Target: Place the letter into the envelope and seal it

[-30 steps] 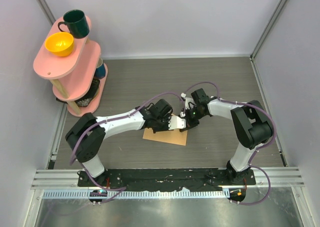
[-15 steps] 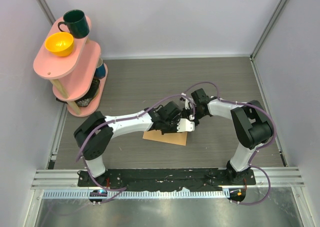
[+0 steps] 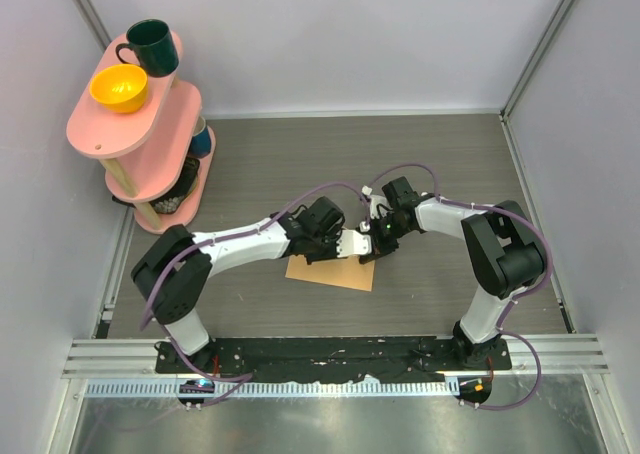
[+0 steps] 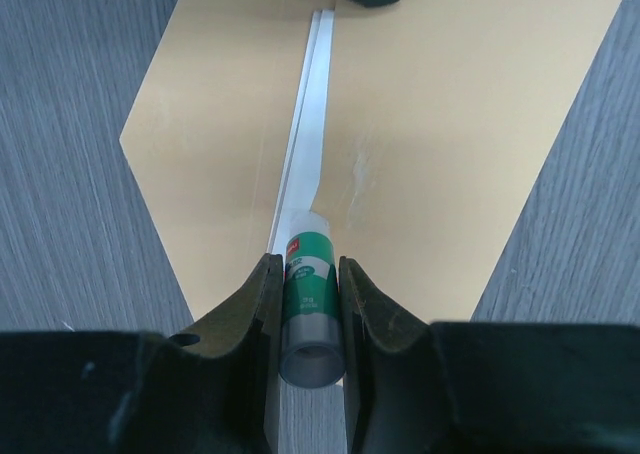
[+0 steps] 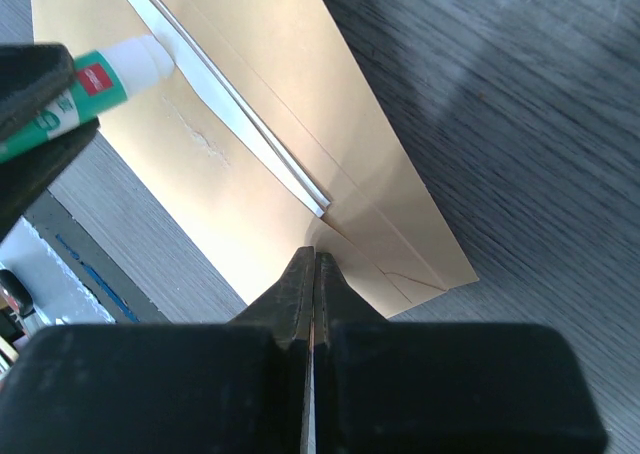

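Observation:
The tan envelope lies flat on the table with its flap open, and it fills the left wrist view and the right wrist view. A narrow pale strip runs along the flap fold; it may be the letter's edge, and the rest of the letter is hidden. My left gripper is shut on a green and white glue stick, whose white tip touches the strip. My right gripper is shut, and its tips rest on the envelope near the fold's end.
A pink three-tier shelf stands at the back left with a dark green mug and a yellow bowl on top. Grey walls close the table at the back and on both sides.
My left gripper slid the glue stick right along the fold half a second ago and has come back left. The right gripper has stayed in place.

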Robot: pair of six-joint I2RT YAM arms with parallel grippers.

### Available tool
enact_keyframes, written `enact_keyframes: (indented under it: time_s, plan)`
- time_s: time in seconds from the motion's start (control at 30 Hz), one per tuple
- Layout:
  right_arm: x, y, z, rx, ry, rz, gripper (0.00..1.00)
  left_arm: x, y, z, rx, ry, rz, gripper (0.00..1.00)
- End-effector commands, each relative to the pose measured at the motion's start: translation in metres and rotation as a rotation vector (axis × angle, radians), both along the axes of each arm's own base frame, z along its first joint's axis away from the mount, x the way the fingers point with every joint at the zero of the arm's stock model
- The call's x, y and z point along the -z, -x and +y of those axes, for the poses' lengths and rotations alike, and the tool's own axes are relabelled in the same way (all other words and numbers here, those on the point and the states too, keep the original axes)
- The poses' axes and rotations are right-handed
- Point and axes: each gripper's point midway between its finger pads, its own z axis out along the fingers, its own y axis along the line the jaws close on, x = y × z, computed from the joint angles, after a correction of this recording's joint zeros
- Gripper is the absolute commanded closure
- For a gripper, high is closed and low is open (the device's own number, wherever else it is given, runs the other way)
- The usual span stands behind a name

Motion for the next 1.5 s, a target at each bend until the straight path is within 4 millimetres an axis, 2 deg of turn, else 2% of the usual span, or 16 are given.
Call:
enact_keyframes:
  time_s: [0.0,0.13,0.23,0.37,0.53,0.57,0.63,0.73,0.9,1.03,1.13,1.3,1.47]
  plan:
    - [0.015,0.008,-0.009,-0.019,0.057,0.011,0.99,0.01,0.02,-0.019,0.046,-0.019,0.067,1.0]
    - [0.015,0.008,-0.009,-0.019,0.057,0.011,0.99,0.005,0.029,-0.047,0.093,0.013,0.056,1.0]
    - [0.015,0.008,-0.009,-0.017,0.056,0.015,0.99,0.006,0.026,-0.057,0.077,0.021,0.067,1.0]
    - [0.015,0.009,-0.009,-0.019,0.058,0.014,0.99,0.01,0.02,-0.047,0.06,-0.003,0.055,1.0]
    - [0.015,0.008,-0.009,-0.023,0.057,0.009,0.99,0.017,0.014,-0.007,0.038,-0.064,0.039,1.0]
    - [0.015,0.008,-0.009,-0.024,0.057,0.007,0.99,0.012,0.013,-0.004,0.041,-0.056,0.02,1.0]
    - [0.015,0.008,-0.009,-0.023,0.056,0.009,0.99,0.015,0.015,0.005,0.045,-0.076,0.007,1.0]
    - [0.016,0.008,-0.009,-0.022,0.057,0.013,0.99,0.014,0.014,0.008,0.047,-0.077,-0.014,1.0]
    - [0.013,0.007,-0.008,-0.024,0.051,0.009,0.99,0.006,0.008,-0.002,0.05,-0.044,-0.036,1.0]
    - [0.012,0.006,-0.008,-0.022,0.05,0.008,0.99,-0.003,0.015,-0.017,0.083,-0.011,-0.04,1.0]
    - [0.014,0.007,-0.007,-0.019,0.051,0.018,0.99,0.001,0.024,-0.025,0.117,-0.026,-0.049,1.0]
    - [0.011,0.005,-0.007,-0.018,0.048,0.01,0.99,0.018,0.028,-0.022,0.147,-0.096,-0.116,1.0]
    - [0.013,0.007,-0.008,-0.025,0.053,0.013,0.99,0.018,0.033,-0.023,0.176,-0.101,-0.143,1.0]
